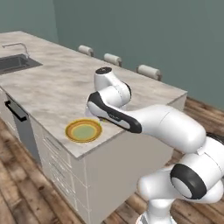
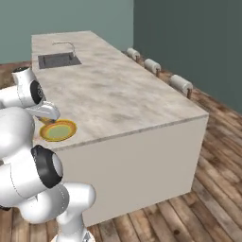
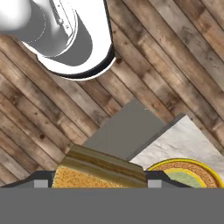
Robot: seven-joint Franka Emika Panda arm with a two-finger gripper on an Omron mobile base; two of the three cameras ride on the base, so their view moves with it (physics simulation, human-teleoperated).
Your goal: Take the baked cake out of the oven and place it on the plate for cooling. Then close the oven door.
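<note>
**Cake in the pincer, plate just off to one side**

In the hand view the cake (image 3: 98,171) sat between the two finger tips at the bottom edge, a layered golden-brown slab with its long axis running from one tip to the other. The gripper (image 3: 98,183) was clamped on the cake, jaws set about half apart by its width. The plate (image 3: 186,174), yellow-rimmed with a pale green centre, lay at about 3 o'clock from the cake in that view, near it, resting on the marble counter (image 3: 183,140) close to the counter's edge. Most of the cake hung over the wooden floor (image 3: 175,52) and the grey side of the island rather than over the plate.

From the left base view the plate (image 1: 83,130) sat near the counter's front corner, at roughly 8 o'clock from the arm's wrist, whose forearm hid the cake and the finger tips. The right base view put the plate (image 2: 58,130) just below the hand.

The coming move seemed to turn on carrying the cake sideways over the counter's edge until it centred above the plate. Nothing stood between them. The sink (image 1: 13,63) and the three stools (image 1: 113,59) along the far side were well apart. The oven was out of frame, its door apparently yet to be closed.
</note>
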